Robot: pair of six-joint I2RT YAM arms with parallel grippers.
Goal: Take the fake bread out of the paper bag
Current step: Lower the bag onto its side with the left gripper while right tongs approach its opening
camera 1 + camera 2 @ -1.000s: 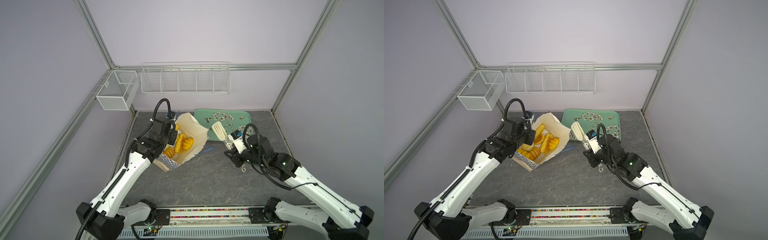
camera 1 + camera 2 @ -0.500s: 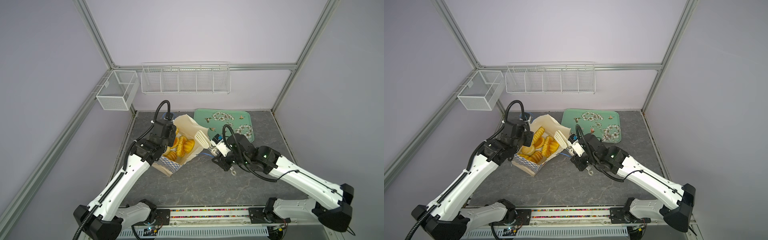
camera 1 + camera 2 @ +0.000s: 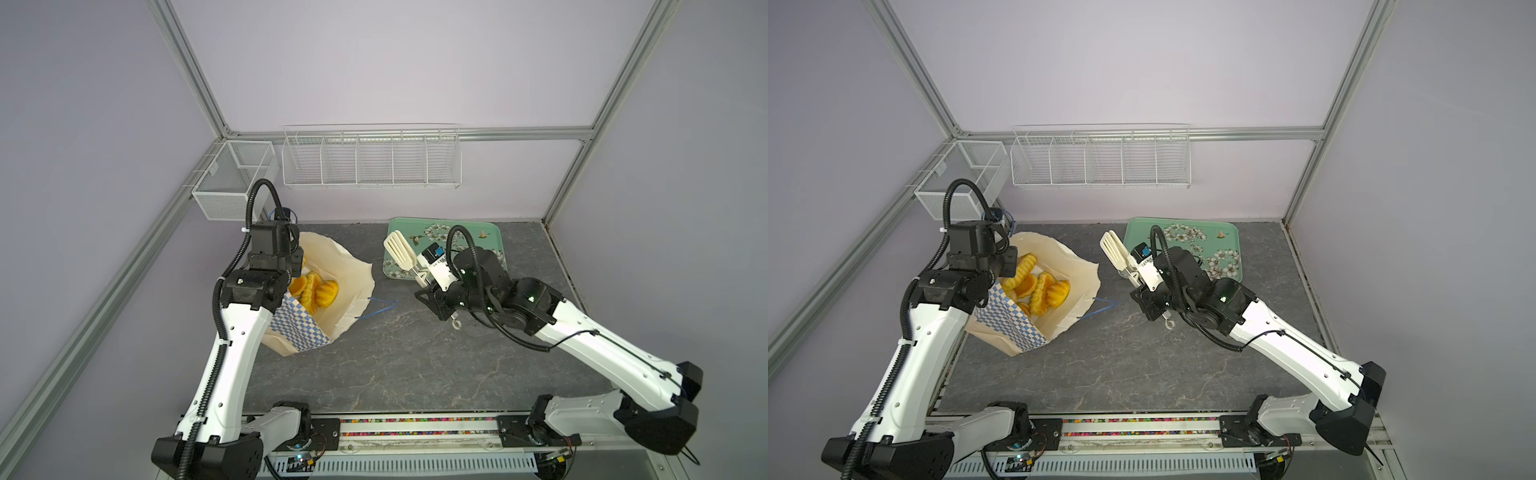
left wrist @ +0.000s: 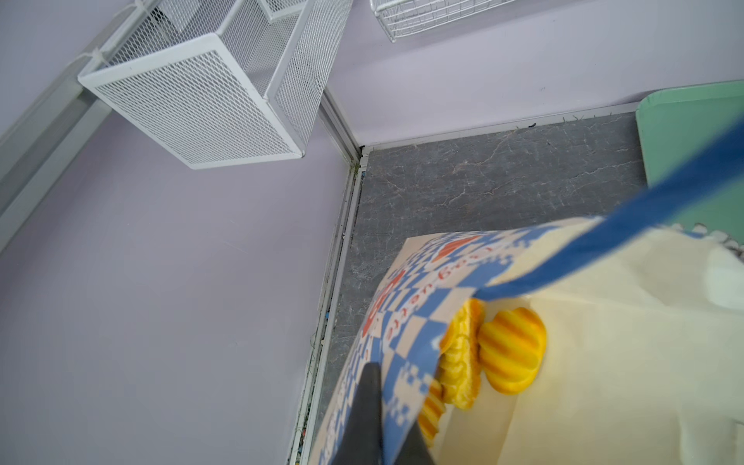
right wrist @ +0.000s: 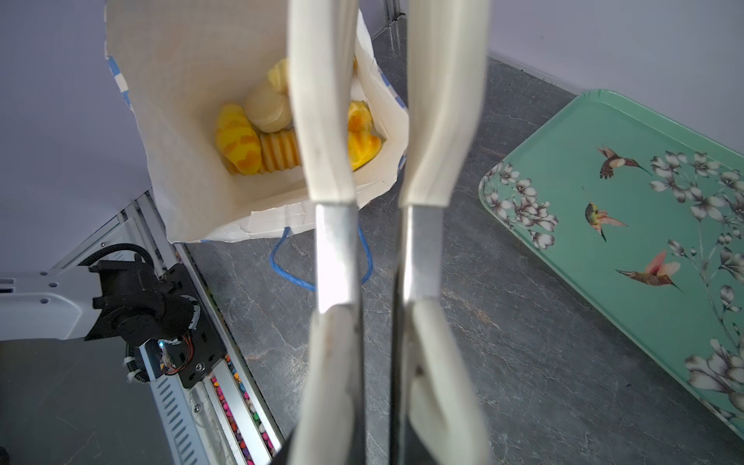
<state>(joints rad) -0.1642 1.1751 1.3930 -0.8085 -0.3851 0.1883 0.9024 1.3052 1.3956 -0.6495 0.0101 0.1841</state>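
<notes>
The right gripper (image 3: 424,281) squeezes the handles of the tongs (image 3: 399,249), and nothing sits between the tongs' two arms. A moment ago their tips were at the mouth of the paper bag (image 3: 309,330). Now there is a gap, and they are up near the green tray (image 5: 583,125). The left gripper (image 4: 387,410) is pinched tight on the bag's rim and has pulled it sideways. The fake bread (image 3: 320,293) is still inside the bag, so I think that try got nothing out
</notes>
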